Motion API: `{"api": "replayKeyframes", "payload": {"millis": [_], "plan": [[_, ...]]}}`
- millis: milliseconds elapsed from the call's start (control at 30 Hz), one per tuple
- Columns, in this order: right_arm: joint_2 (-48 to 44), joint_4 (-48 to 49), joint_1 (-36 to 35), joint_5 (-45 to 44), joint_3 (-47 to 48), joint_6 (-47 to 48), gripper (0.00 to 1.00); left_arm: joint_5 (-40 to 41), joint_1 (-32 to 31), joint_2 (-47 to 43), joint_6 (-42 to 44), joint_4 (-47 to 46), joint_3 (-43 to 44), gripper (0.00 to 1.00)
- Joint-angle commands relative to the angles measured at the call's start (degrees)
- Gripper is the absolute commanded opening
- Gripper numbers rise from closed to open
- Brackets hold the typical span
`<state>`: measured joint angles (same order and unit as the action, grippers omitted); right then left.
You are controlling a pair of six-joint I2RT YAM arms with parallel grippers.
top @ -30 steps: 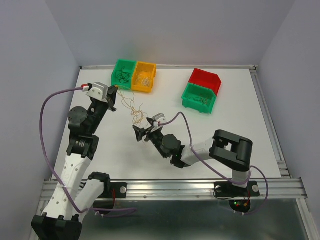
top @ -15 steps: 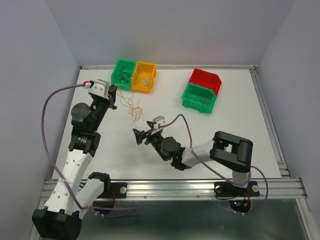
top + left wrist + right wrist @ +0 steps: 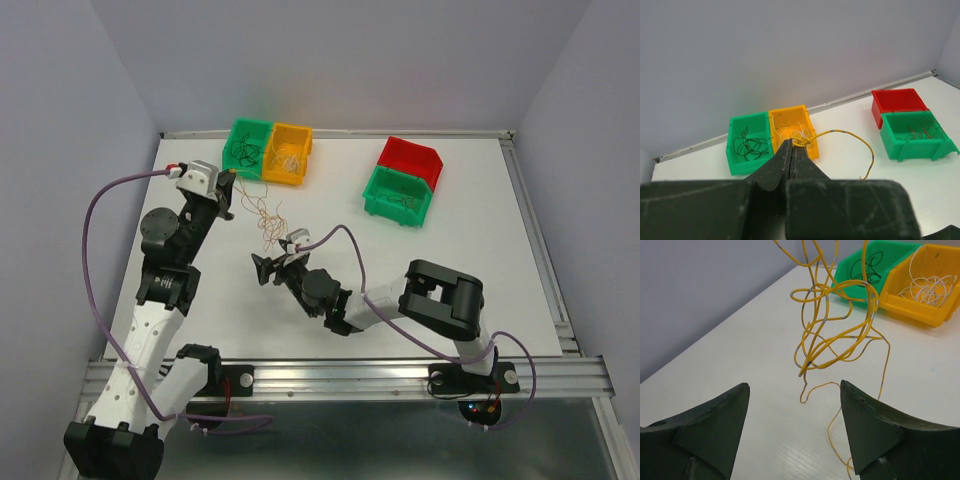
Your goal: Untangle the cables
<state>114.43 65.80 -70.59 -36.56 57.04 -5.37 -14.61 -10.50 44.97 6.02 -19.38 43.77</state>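
Note:
A tangle of thin yellow cables (image 3: pixel 268 222) hangs from my left gripper (image 3: pixel 228 190) down to the white table. In the left wrist view the left gripper (image 3: pixel 792 143) is shut on a knot of yellow cable (image 3: pixel 850 134) that loops off to the right. My right gripper (image 3: pixel 262 268) is open and empty, low over the table just below the tangle. In the right wrist view the right gripper (image 3: pixel 795 385) has its jaws wide apart, and the yellow cable tangle (image 3: pixel 835 330) dangles ahead of them with a loose end trailing on the table.
A green bin (image 3: pixel 246 146) with dark strands and an orange bin (image 3: pixel 287 152) with whitish strands stand at the back left. A red bin (image 3: pixel 410 156) and a green bin (image 3: pixel 400 197) with orange-tan strands stand at the back right.
My right gripper has moved left and slightly farther from its base, staying open, and now sits under the tangle. The left gripper has shifted slightly with the cable still in it.

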Motion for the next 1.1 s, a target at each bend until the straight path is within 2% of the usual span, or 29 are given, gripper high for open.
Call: {"api": "replayKeyframes", "payload": {"millis": [0, 200, 333, 367, 433, 467, 500, 633, 800, 967, 1000, 1067], "plan": [[1.1, -0.8, -0.2, -3.4, 4.8, 0.5, 0.77, -1.4, -0.2, -1.7, -0.4, -2.3, 2.7, 0.00], [2.3, -1.6, 1.2, -3.1, 6.1, -0.2, 0.72, -1.6, -0.1, -1.6, -0.5, -2.2, 2.8, 0.00], [2.8, -1.6, 2.0, -2.2, 6.7, -0.6, 0.54, -1.3, -0.2, -1.5, -0.4, -2.2, 2.8, 0.00], [2.8, -1.6, 2.1, -1.9, 6.9, -0.6, 0.36, -1.3, -0.2, -1.3, -0.3, -2.2, 2.8, 0.00], [2.2, -1.7, 2.1, -1.4, 6.4, -0.6, 0.19, -0.7, -0.2, -1.1, -0.1, -2.4, 2.8, 0.00], [1.6, -1.6, 2.1, -1.1, 5.0, -1.0, 0.04, 0.7, -0.1, -0.6, 0.0, -2.6, 2.9, 0.00], [0.1, -1.6, 2.1, -1.1, 4.1, -1.1, 0.01, 1.9, -0.1, -0.2, 0.0, -2.9, 3.0, 0.00], [-5.9, -1.6, 2.1, -2.6, -2.4, -1.2, 0.01, 10.1, 0.7, 3.2, 0.1, -4.3, 3.8, 0.00], [-17.1, -1.6, 2.6, -11.0, -13.9, -0.6, 0.01, 16.9, 4.5, 6.0, -0.9, -6.9, 3.9, 0.00], [-32.1, -1.9, 5.1, -16.5, -28.7, 0.4, 0.01, 17.2, 10.1, 7.1, -4.4, -7.9, 4.5, 0.00], [-38.2, -2.3, 6.2, -18.5, -31.1, 0.6, 0.00, 16.6, 13.7, 7.6, -5.1, -8.0, 4.7, 0.00], [-44.9, -3.7, 7.7, -20.4, -36.6, 1.1, 0.00, 15.7, 16.4, 8.4, -7.4, -7.9, 5.1, 0.00]]}}
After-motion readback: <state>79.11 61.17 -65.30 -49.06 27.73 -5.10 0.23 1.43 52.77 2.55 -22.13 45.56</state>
